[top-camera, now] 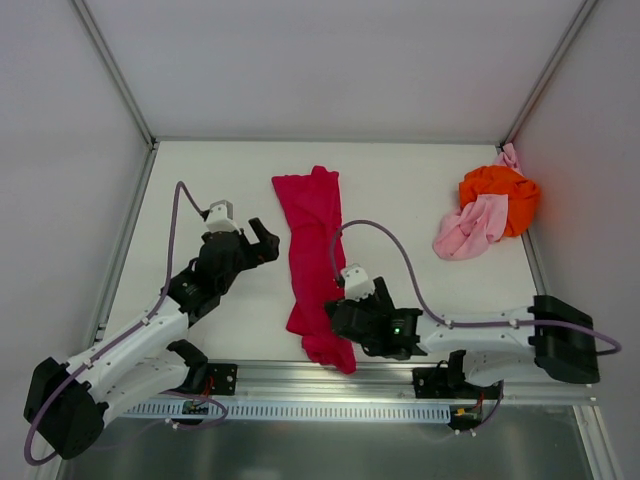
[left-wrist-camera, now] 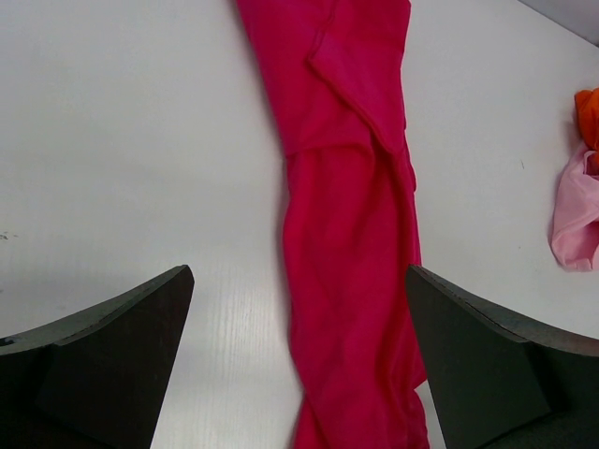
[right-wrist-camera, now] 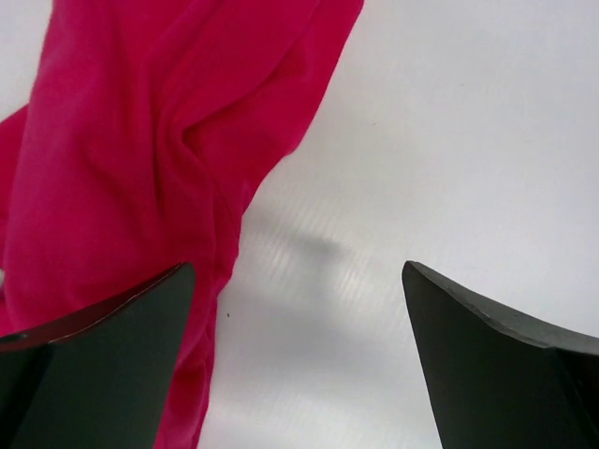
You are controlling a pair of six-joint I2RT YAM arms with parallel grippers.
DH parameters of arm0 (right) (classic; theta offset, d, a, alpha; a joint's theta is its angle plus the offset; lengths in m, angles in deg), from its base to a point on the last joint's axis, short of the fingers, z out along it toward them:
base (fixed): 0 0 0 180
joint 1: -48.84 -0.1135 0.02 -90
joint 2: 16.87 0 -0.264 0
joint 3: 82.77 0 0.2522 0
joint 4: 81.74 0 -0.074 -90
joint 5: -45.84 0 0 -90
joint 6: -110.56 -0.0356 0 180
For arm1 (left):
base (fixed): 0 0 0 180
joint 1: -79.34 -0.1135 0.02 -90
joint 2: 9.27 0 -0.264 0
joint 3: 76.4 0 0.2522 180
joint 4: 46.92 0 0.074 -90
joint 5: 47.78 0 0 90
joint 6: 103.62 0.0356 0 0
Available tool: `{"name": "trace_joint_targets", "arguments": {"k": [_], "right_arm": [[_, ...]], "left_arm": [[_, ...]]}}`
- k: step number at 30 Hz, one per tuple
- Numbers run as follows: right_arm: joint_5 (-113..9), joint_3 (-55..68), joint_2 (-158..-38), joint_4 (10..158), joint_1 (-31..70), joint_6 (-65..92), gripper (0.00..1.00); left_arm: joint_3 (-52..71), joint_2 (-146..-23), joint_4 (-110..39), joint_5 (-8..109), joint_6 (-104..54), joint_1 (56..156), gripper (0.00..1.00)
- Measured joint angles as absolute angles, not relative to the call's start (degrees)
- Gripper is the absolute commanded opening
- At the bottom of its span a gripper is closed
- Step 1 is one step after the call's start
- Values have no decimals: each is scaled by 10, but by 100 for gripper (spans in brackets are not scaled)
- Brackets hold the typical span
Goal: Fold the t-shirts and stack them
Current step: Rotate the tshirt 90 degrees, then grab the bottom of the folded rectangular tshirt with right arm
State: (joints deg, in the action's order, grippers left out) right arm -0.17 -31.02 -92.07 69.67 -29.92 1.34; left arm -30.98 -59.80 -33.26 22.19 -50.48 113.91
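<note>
- Both grippers have their jaws spread wide and grasp nothing: the left gripper (top-camera: pixel 262 240) is just left of the crimson t-shirt (top-camera: pixel 312 250), and the right gripper (top-camera: pixel 336 313) is at that shirt's near end, on its right side.
- Beneath everything, the white table (top-camera: pixel 420 190) carries all three shirts.
- Mid-table, the crimson t-shirt lies in a long, narrow, rumpled strip.
- Bunched in the far right corner is the orange t-shirt (top-camera: pixel 500 195).
- Crumpled against its near-left side is the pale pink t-shirt (top-camera: pixel 468 232).

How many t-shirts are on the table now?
3: crimson cloth t-shirt stretched along the centre; bright orange cloth t-shirt bunched far right; pale pink cloth t-shirt touching it. Another might hide underneath.
</note>
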Motion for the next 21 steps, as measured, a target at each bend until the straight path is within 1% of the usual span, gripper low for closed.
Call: {"name": "trace_joint_targets", "arguments": {"k": [4,6,11,21], "right_arm": [[-2,-362,-805,724,-309,33,100],[-6,-361,-782,728,-311,38,100],[-37,-349,-806,747,-336,59,100],[-165,-356,-814,794,-352,71,100]], "left_arm": [[-310,-601,-333,222,-505,1139,99],[-310,-605,-333,222,-505,1139,99],[-310,-612,-334,222,-505,1139,99],[-310,-601,-333,213,-505,1139,99]]}}
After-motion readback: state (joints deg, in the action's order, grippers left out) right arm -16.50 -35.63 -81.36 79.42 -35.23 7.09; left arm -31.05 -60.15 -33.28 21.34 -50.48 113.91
